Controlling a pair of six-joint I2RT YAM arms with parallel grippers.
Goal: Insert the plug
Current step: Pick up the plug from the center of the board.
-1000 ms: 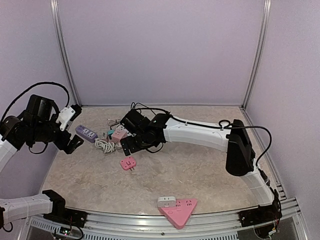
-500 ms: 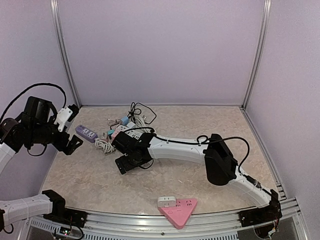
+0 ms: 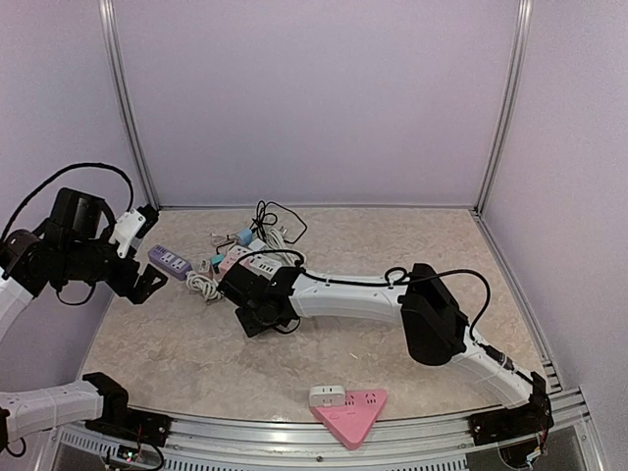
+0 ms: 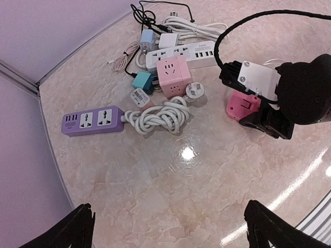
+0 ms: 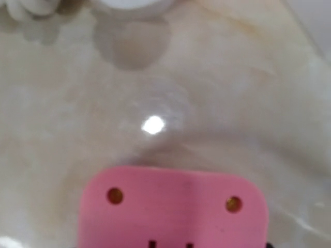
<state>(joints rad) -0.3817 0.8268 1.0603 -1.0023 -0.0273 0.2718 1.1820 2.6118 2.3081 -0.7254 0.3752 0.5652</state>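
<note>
Black left tool (image 3: 147, 247): raised above the left edge of the tabletop, its two fingers spread wide apart with nothing between them.
Tabletop (image 3: 412, 245): glossy beige marble pattern, with a bright spot of glare near the middle in the left wrist view.
Purple power strip (image 4: 92, 120): lies flat at the left of the clutter, sockets facing up.
White cord (image 4: 158, 114): a bundled coil touching the right end of the purple power strip.
Teal adapter (image 4: 140, 80): just behind the coil, with a small white adapter (image 4: 139, 96) in front of it.
Pink cube socket (image 4: 173, 76): sits against the near side of the white power strip (image 4: 189, 51), with a round white plug (image 4: 195, 90) at its right corner.
Cables (image 4: 155, 15): black and white leads tangled behind the white power strip, towards the back wall.
Pink plug (image 4: 240, 105): on the tabletop just right of the white cord, directly under the right tool. In the right wrist view its pink face fills the lower frame, with two small brass dots near the upper corners.
Right tool (image 3: 257, 319): lowered onto the pink plug at the end of the right arm, which stretches leftward across the tabletop. Its jaws sit on either side of the plug, clamped on it.
White block adapter (image 3: 327, 395): at the near edge, touching the pink triangular socket (image 3: 355, 414) to its right.
</note>
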